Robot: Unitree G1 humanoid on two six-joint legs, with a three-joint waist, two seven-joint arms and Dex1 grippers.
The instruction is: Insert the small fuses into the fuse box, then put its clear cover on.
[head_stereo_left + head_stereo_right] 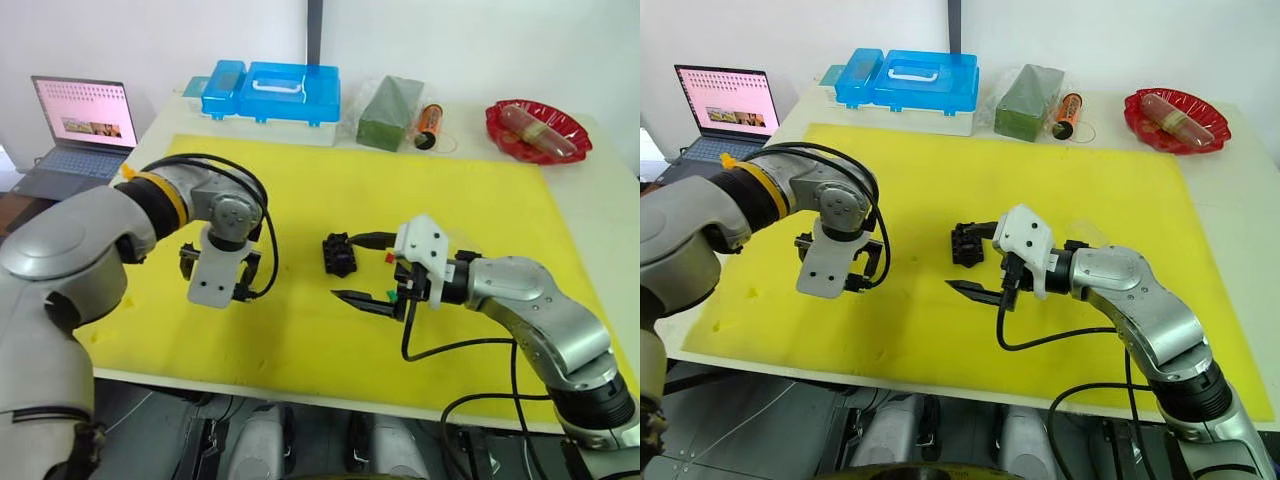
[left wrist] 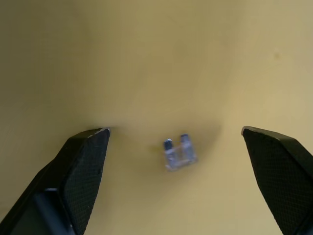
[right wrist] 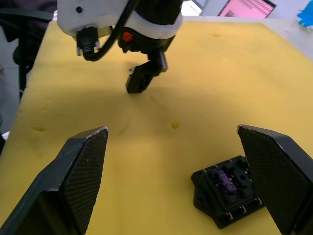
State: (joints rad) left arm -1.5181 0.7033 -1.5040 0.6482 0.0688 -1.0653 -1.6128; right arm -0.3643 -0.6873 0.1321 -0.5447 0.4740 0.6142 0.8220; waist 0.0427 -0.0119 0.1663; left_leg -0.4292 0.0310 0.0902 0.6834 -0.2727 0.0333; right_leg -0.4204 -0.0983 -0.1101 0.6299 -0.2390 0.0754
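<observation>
The left gripper (image 2: 176, 134), jaws wide open and empty, hovers over the pale grey fuse (image 2: 179, 152) on the yellow mat, its fingers already near the table, while the open, empty right gripper (image 3: 171, 132) waits beside the fuse box (image 3: 226, 195).

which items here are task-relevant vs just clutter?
Job: fuse box, one purplish fuse already seated; pale fuse on the yellow mat, between the left gripper's open fingers.
Clutter: blue case, laptop, red bowl, green packet.
</observation>
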